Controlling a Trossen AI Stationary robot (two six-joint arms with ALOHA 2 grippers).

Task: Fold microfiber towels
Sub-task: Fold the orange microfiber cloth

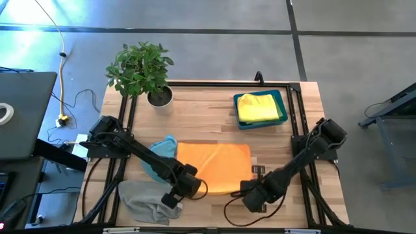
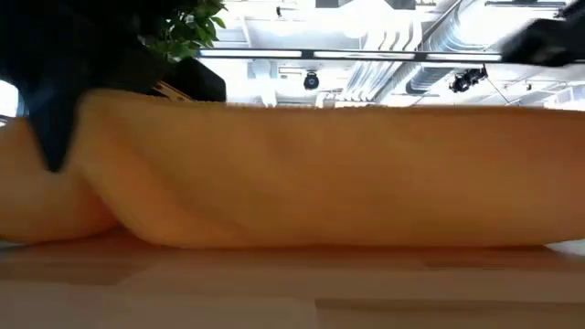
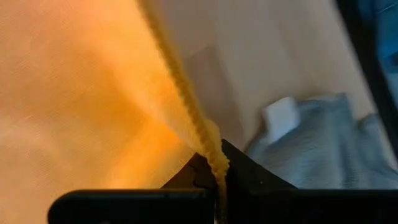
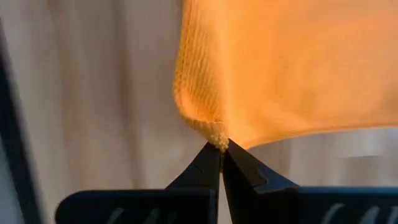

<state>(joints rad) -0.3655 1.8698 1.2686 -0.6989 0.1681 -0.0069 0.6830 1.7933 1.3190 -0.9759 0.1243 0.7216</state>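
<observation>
We see the orange towel (image 1: 213,166) spread flat at the centre of the wooden table (image 1: 201,110), its near edge lifted by both arms. The left gripper (image 1: 188,188) sits at the towel's seven o'clock corner, its fingers clenched on the edge of the cloth; in the left wrist view the stitched hem (image 3: 186,112) runs straight down into the closed tips. The right gripper (image 1: 255,193) is at the towel's five o'clock corner, likewise pinched tight on the fabric, and in the right wrist view the orange corner (image 4: 214,134) bunches into the point where the two fingers meet.

From the low camera the orange towel (image 2: 302,174) fills nearly the whole width, raised as a wall above the table surface.

A light blue towel (image 1: 159,156) lies at nine o'clock from the orange one, partly under the left arm. A grey towel (image 1: 144,198) lies crumpled at seven o'clock, near the table's front edge, and shows beside the hem in the left wrist view (image 3: 317,149). A yellow towel (image 1: 257,107) rests in the blue bin (image 1: 281,97) at one o'clock. A potted plant (image 1: 142,71) stands at eleven o'clock.
</observation>
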